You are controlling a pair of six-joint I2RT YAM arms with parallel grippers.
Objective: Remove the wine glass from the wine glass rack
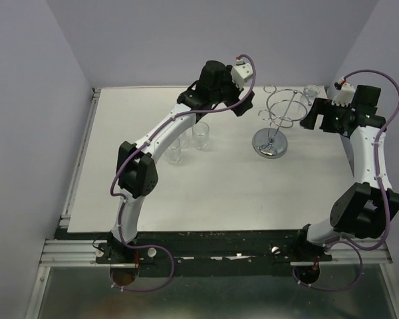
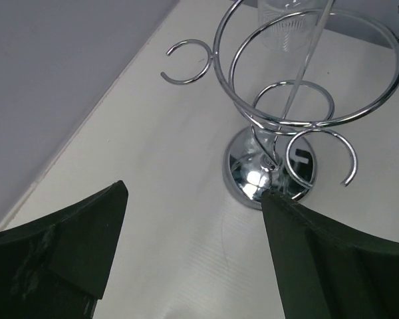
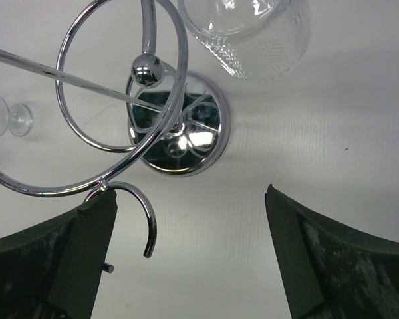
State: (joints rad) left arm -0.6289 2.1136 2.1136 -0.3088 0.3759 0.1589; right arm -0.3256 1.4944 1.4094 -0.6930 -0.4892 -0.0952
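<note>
The chrome wine glass rack (image 1: 271, 144) stands at the back right of the table, its ring top up. A clear ribbed wine glass (image 1: 311, 92) sits at the rack's far right side; I cannot tell whether it hangs from a hook or stands. My right gripper (image 1: 310, 120) is open just right of the rack, with nothing between its fingers. In the right wrist view the glass bowl (image 3: 253, 33) is ahead of the gripper (image 3: 189, 219), and a rack hook (image 3: 146, 219) curls beside the left finger. My left gripper (image 1: 245, 106) is open, left of the rack (image 2: 266, 176).
Three small clear glasses (image 1: 201, 135) (image 1: 175, 151) stand on the white table (image 1: 219, 193) under the left arm. Purple walls close the table at the back and both sides. A metal rail (image 1: 80, 159) runs along the left edge.
</note>
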